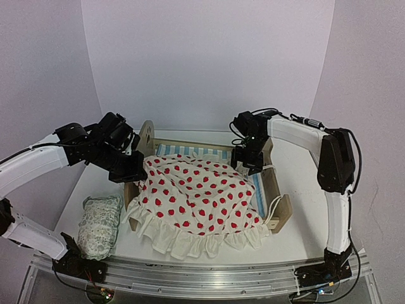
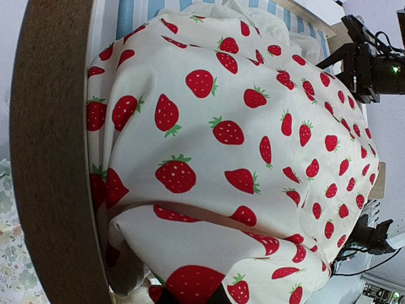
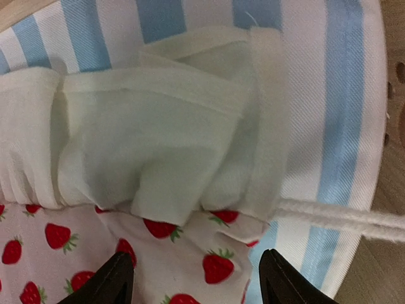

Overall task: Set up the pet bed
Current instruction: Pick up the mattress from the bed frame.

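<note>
The workspace contains one pet bed (image 1: 147,133) fitted with one blue-and-white striped mattress (image 1: 186,150), one cream strawberry-print blanket (image 1: 196,190), one green-patterned pillow (image 1: 100,225), and two robot arms, namely one left arm (image 1: 31,166) and one right arm (image 1: 335,158).

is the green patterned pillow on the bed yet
No, the pillow lies off to the left of the pet bed, outside its wooden frame.
</note>
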Robot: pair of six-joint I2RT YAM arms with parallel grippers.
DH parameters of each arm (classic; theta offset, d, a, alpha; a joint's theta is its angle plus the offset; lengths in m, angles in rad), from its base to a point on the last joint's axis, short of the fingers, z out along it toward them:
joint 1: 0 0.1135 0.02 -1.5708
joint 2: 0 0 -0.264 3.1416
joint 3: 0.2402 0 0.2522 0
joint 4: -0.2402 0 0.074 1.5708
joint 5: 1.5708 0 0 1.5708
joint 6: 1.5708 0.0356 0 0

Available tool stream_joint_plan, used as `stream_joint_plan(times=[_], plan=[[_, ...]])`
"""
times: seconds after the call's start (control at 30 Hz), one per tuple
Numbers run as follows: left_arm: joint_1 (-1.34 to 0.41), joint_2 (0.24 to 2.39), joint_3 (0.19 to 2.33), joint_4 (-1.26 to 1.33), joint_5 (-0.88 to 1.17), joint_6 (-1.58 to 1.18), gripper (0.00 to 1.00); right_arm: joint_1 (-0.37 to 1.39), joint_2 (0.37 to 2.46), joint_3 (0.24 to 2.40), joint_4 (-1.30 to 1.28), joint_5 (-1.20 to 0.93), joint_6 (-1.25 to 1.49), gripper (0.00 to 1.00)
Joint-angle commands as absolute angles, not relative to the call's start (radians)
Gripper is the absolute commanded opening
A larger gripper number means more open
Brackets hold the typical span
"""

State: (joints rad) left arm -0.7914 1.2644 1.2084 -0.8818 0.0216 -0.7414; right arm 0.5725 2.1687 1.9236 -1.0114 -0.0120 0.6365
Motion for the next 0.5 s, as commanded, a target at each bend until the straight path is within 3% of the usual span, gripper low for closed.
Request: stream_joint_plan(times=[0.0,0.2,0.33,0.47], plan=[[-0.789,1.252,1.202,-0.884,-0.024,-0.747,0.00,0.575,2.224,1.988,-0.988,-0.097,0.655,0.69],[-0.788,1.252,1.202,-0.878,-0.029,-0.747,0.00,0.575,2.250,1.949,-0.949,-0.117,0.670,0.59],[-0.788,1.259,1.204,-0.883,-0.027,-0.746,0.00,0.575,2.243,1.954,-0.945,-0.124,0.675,0.29],[-0.789,1.266,1.216,-0.879,-0.023,-0.743,0.00,0.575,2.208,1.977,-0.948,-0.104,0.659,0.09]])
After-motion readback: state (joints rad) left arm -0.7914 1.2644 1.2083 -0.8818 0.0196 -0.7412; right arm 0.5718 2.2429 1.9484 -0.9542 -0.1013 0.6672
